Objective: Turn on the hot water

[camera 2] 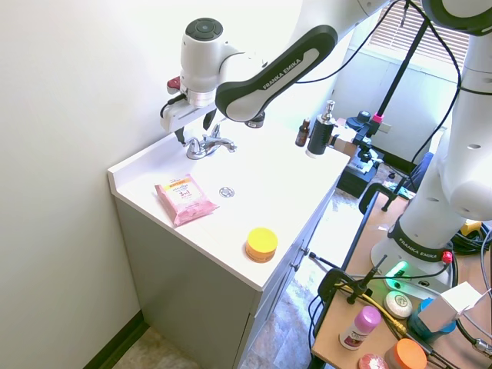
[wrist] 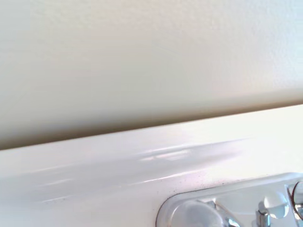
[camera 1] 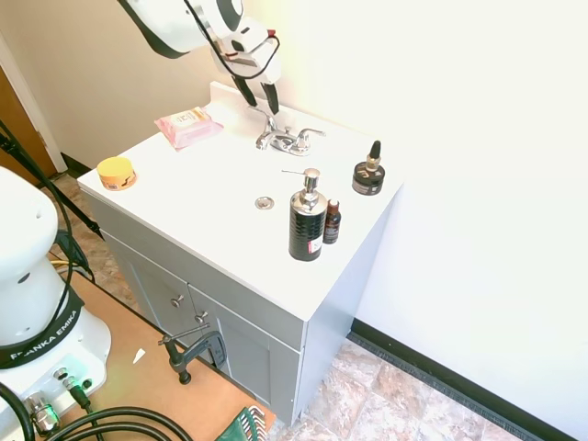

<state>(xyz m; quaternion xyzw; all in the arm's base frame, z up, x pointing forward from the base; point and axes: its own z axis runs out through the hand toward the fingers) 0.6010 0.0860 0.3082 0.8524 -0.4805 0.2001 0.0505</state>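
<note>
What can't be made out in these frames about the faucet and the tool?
- Faucet handle nearest the tool: in both exterior views too small to tell whether the fingers touch it.
- Hot and cold markings: too small in every view.
- Wrist view: only the faucet's base shows, blurred and cut off by the bottom edge.
- Water flow: overexposed basin hides any stream.

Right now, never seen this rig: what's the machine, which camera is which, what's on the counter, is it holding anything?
One white robot arm with two fingers open, hovering over the chrome faucet, holding nothing. Two pictures come from room cameras on opposite sides; the third, blurry one is from the wrist, showing the backsplash and the faucet's base. On the white vanity top: a pink wipes pack, a yellow jar, a black soap bottle, a small brown bottle, and a dark jar with a dropper bottle standing on it.
</note>
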